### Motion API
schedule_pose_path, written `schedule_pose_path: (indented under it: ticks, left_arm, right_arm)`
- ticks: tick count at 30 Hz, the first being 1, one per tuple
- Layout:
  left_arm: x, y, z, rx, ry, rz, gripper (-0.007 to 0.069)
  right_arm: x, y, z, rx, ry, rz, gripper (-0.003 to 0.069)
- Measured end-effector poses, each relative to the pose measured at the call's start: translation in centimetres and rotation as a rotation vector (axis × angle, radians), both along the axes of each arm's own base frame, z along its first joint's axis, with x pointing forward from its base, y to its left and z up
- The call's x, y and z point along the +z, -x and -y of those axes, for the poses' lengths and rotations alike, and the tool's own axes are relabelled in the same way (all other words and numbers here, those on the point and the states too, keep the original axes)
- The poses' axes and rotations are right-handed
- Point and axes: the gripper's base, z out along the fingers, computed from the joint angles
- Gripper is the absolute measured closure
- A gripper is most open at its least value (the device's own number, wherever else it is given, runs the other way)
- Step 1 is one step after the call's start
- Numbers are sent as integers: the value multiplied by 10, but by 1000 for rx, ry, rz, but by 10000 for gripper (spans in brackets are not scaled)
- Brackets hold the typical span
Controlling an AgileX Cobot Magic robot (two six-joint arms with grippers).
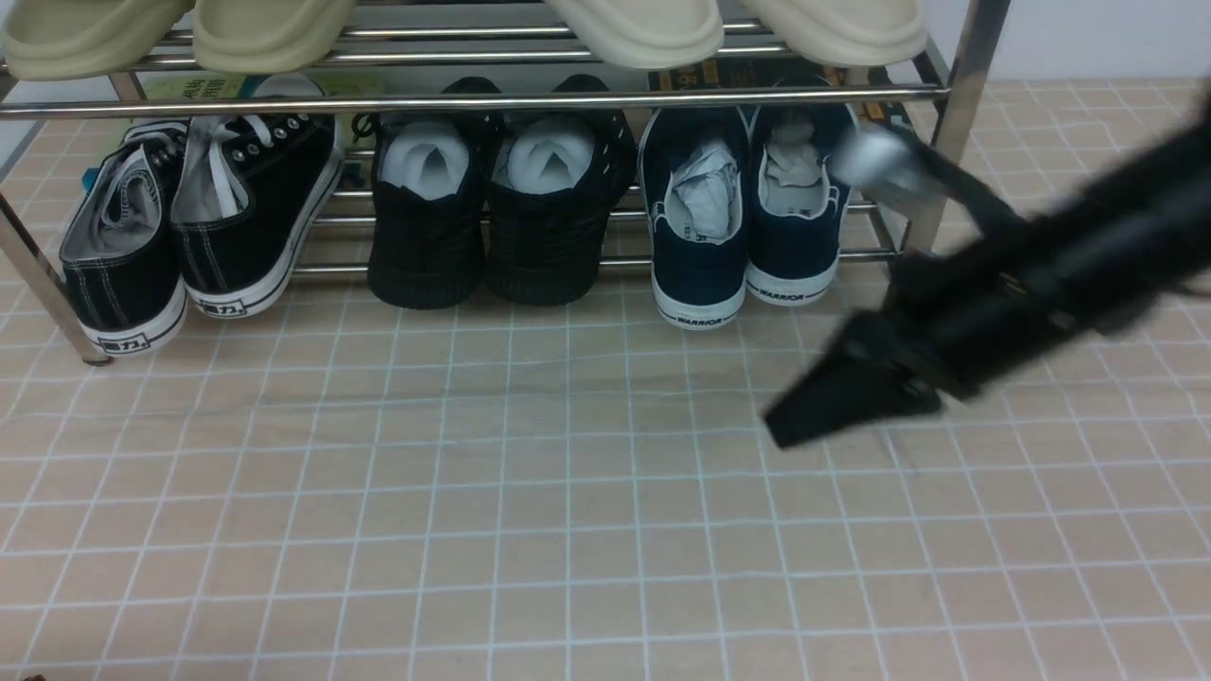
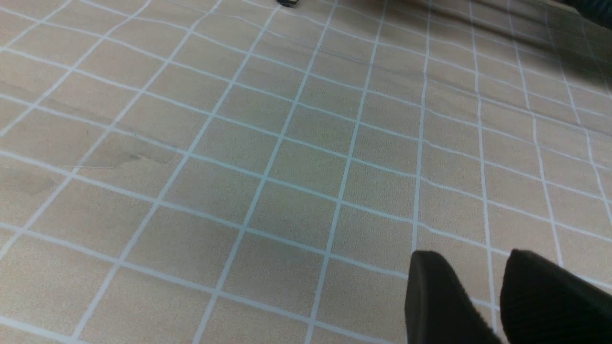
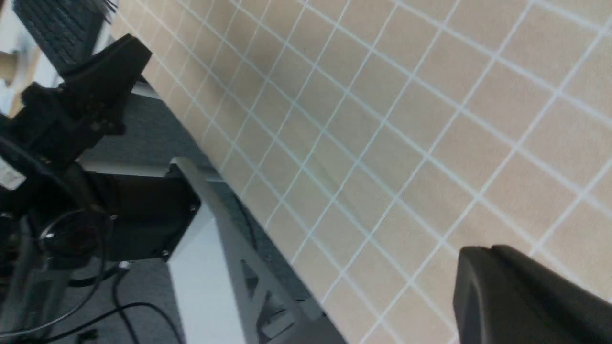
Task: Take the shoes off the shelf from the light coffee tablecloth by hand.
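Observation:
The navy-blue shoes (image 1: pixel 738 222) stand side by side at the right end of the lower tier of the silver shelf (image 1: pixel 473 99), heels toward me, with paper stuffing inside. The shelf stands on the light coffee tablecloth (image 1: pixel 473 492). My right gripper (image 1: pixel 785 426), blurred and black, hangs over the cloth in front of and just right of the shoes, apart from them. In the right wrist view (image 3: pixel 485 249) its fingers are pressed together and empty. My left gripper (image 2: pixel 471 258) is outside the front view. Its fingers stand slightly apart over bare cloth (image 2: pixel 287 167), holding nothing.
Black lace-up sneakers (image 1: pixel 189 227) and all-black shoes (image 1: pixel 492 208) share the lower tier to the left. Cream slippers (image 1: pixel 643 28) lie on the top tier. The shelf's right leg (image 1: pixel 965 104) stands close behind my right arm. The table's near edge and robot base (image 3: pixel 143 210) show in the right wrist view.

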Motion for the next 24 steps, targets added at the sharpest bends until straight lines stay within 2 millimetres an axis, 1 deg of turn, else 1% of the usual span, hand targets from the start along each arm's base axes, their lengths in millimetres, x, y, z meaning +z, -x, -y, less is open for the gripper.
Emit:
schedule_pose_path:
  ticks: [1, 2, 3, 5, 7, 9, 12, 14, 15, 17, 19, 20, 21, 24]
  left_arm:
    - [0, 0, 0, 0, 0, 0, 384]
    - [0, 0, 0, 0, 0, 0, 384]
    - [0, 0, 0, 0, 0, 0, 384]
    - [0, 0, 0, 0, 0, 0, 384]
    - [0, 0, 0, 0, 0, 0, 384]
    - [0, 0, 0, 0, 0, 0, 384]
    - [0, 0, 0, 0, 0, 0, 384]
    - [0, 0, 0, 0, 0, 0, 384]
    - [0, 0, 0, 0, 0, 0, 384]
    - [0, 0, 0, 0, 0, 0, 384]
    - [0, 0, 0, 0, 0, 0, 384]
    - [0, 0, 0, 0, 0, 0, 384]
    - [0, 0, 0, 0, 0, 0, 384]
    - [0, 0, 0, 0, 0, 1, 384]
  right_arm:
    - [-2, -2, -3, 9, 20, 3, 655]
    - [9, -12, -12, -3, 81, 43, 652]
    - [15, -19, -17, -23, 119, 70, 650]
    - [24, -29, -23, -75, 150, 108, 646]
    - [37, -46, -32, -185, 184, 197, 630]
    - [42, -60, -40, -252, 201, 256, 605]
    - [38, -76, -49, -296, 225, 286, 558]
    - [27, -89, -56, -319, 243, 278, 505]
    - [27, -91, -57, -325, 240, 278, 500]
    - [12, -107, -65, -346, 251, 260, 421]
    - [4, -116, -69, -353, 249, 261, 373]
    - [3, -117, -70, -355, 248, 262, 363]
    - [-3, -122, -73, -357, 249, 267, 329]
    - [-12, -129, -76, -361, 253, 280, 293]
